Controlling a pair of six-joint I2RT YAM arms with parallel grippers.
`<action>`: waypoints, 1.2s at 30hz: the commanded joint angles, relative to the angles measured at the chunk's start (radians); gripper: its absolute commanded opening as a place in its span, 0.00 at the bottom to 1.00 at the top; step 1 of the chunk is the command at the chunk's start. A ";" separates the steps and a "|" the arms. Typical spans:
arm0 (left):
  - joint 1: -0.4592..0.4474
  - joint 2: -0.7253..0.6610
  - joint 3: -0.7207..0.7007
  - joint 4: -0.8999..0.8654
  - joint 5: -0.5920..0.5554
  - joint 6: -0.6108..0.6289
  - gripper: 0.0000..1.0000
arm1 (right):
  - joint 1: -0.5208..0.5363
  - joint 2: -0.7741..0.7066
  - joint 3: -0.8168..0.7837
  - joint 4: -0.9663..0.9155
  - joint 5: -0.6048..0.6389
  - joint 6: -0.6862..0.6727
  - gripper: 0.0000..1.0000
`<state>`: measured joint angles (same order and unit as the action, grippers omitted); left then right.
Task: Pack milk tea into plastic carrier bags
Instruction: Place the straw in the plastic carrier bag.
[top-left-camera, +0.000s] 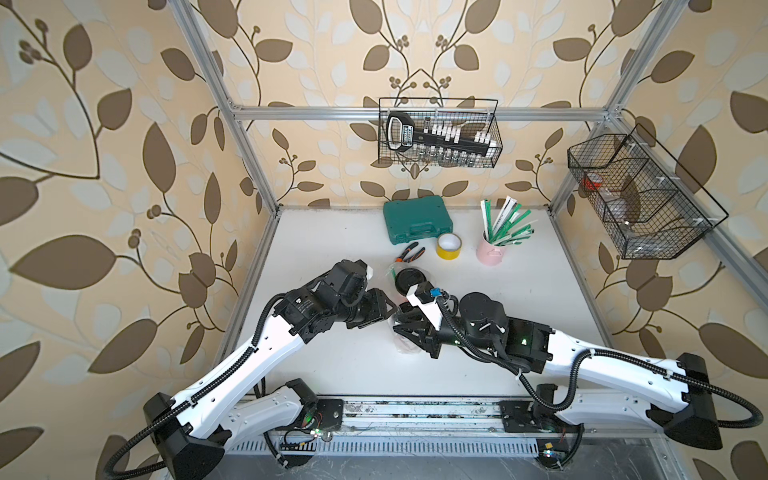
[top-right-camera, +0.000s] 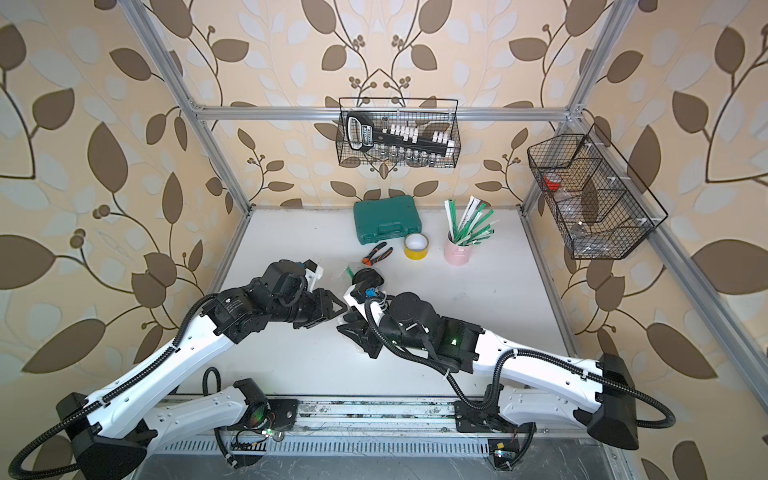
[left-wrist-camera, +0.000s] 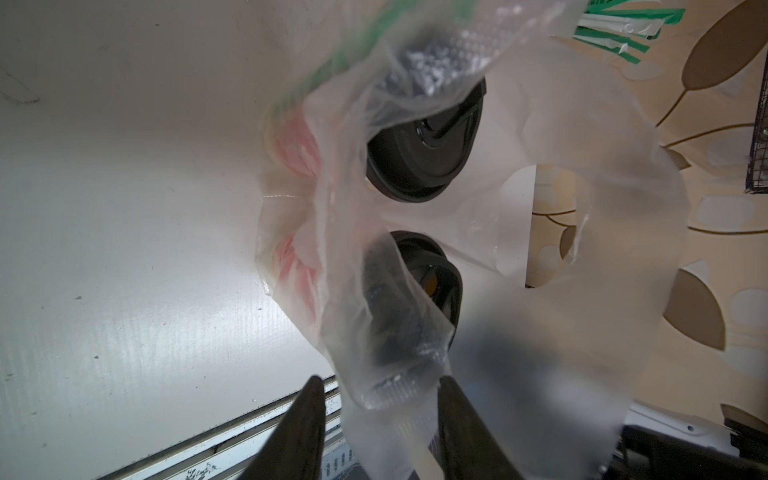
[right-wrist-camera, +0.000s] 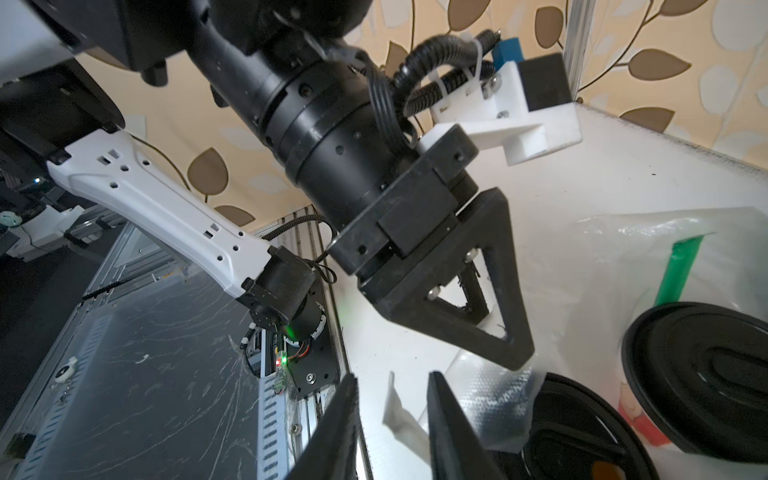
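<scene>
The far cup (left-wrist-camera: 424, 158) and near cup (left-wrist-camera: 440, 282) stand upright, just beside each other, inside the bag (right-wrist-camera: 582, 257) at mid tabletop (top-left-camera: 519, 311), between the two arms. In both top views only the far cup shows, from above; the right arm's wrist lies over its neighbour. The wrist views give both cups, their red walls pale pink through the film.

The left wrist view shows the left end effector (left-wrist-camera: 380, 380) with fingers apart and a bunched fold of bag between them; whether they pinch it I cannot tell. The right wrist view shows that end effector from outside, one fingertip at the bag's edge. It also shows the right end effector (right-wrist-camera: 392, 376) spread part way, with a loose strip of film in the gap. A green strip (right-wrist-camera: 681, 270) lies inside the bag beside the far cup.
</scene>
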<state>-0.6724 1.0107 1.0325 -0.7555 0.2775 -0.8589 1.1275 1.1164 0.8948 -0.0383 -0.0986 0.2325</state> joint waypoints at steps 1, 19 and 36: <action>0.007 -0.009 0.012 0.007 -0.015 0.022 0.45 | 0.005 0.015 0.044 -0.017 -0.013 -0.011 0.24; 0.014 -0.014 0.002 0.007 -0.014 0.023 0.45 | 0.006 -0.051 -0.152 0.151 0.049 0.034 0.00; 0.017 -0.009 0.092 -0.031 -0.034 0.044 0.67 | 0.005 -0.099 -0.143 0.116 0.085 0.037 0.40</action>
<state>-0.6659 1.0111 1.0569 -0.7761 0.2703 -0.8364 1.1275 1.0561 0.6998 0.1040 -0.0364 0.2684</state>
